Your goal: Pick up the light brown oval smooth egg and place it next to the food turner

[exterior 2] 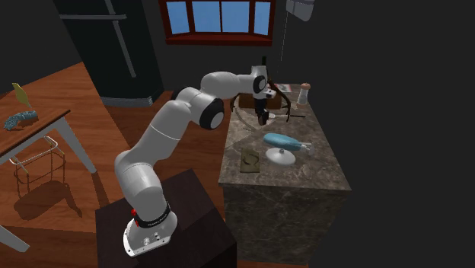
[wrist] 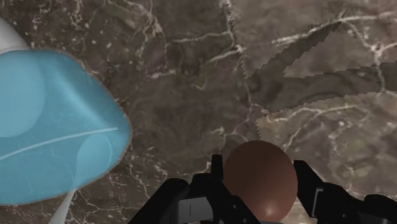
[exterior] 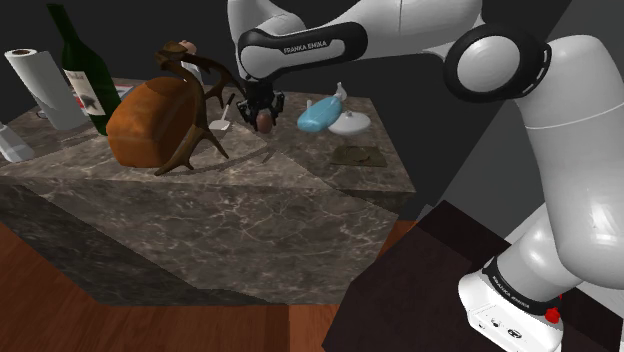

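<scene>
Contact is plain in the wrist view: the all-black two-finger gripper (wrist: 257, 167) is clamped on the smooth brown oval egg (wrist: 261, 181), one finger pressing each side of the shell. The egg's rounded end points out over the dark brown, white-veined marble counter (wrist: 178, 76). Beside it in that view lies a light blue object, broad and rounded with white parts at its ends; it is near the egg but not touching it, with bare stone between them. In the shoulder view the gripper (exterior: 262, 112) hangs fingers-down from the white arm over the middle of the counter (exterior: 300, 205), and the egg (exterior: 264, 122) shows at the fingertips, to the right of the food turner (exterior: 318, 116). I cannot tell from these views whether the egg is clear of the stone. Further to the shoulder view's left sits a rounded brown lump (exterior: 150, 122) cradled in a dark brown antler-shaped piece (exterior: 190, 150), and behind them stand a dark green glass bottle (exterior: 82, 65) with a pale label and a white paper roll (exterior: 42, 85). A flat dark mat (exterior: 358, 155) lies on the stone in front of the light blue object. The second exterior view shows the gripper (exterior 2: 263, 116) at the far part of the counter (exterior 2: 304, 179), with the light blue object and the mat (exterior 2: 250, 160) nearer the camera.
</scene>
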